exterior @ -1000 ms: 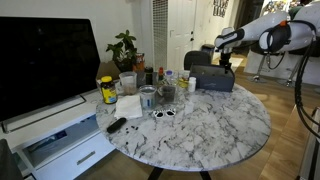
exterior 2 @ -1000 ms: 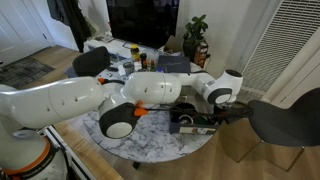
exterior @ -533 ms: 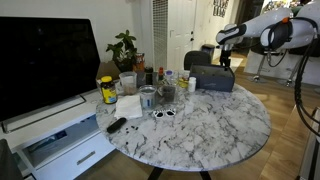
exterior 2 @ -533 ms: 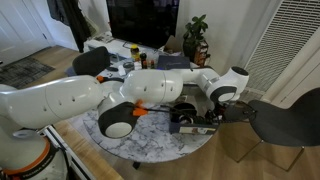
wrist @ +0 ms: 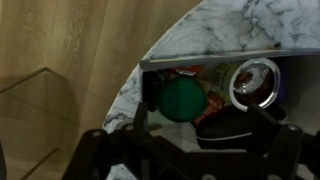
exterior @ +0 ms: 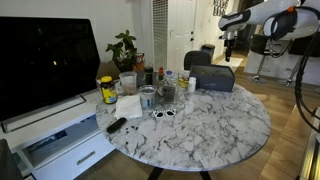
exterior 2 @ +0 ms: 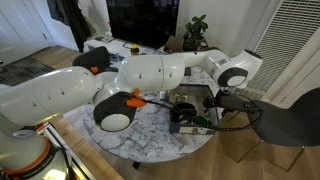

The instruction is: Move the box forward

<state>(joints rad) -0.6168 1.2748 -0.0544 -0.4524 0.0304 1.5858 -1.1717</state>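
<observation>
The box (exterior: pixel 213 78) (exterior 2: pixel 192 120) is wide, low and dark grey-blue, and rests on the round marble table (exterior: pixel 200 130) near its far right edge. In an exterior view it shows under the arm. In the wrist view its open top (wrist: pixel 200 64) holds a green round lid (wrist: pixel 180 98) and a silver round lid (wrist: pixel 255 82). My gripper (exterior: pixel 229 36) hangs above the box, clear of it, and also shows in an exterior view (exterior 2: pixel 222 101). In the wrist view its dark fingers (wrist: pixel 190 152) stand wide apart and hold nothing.
Jars and bottles cluster along the table's far left edge, including a yellow jar (exterior: pixel 107 91). Sunglasses (exterior: pixel 163 113) and a dark remote (exterior: pixel 117 125) lie nearby. A white TV stand (exterior: pixel 60 138) and black screen (exterior: pixel 45 60) stand beside the table. Dark chairs (exterior: pixel 196 59) (exterior 2: pixel 290 120) stand at the table's edge.
My gripper has risen from the box's top to well above it. The box has stayed where it was.
</observation>
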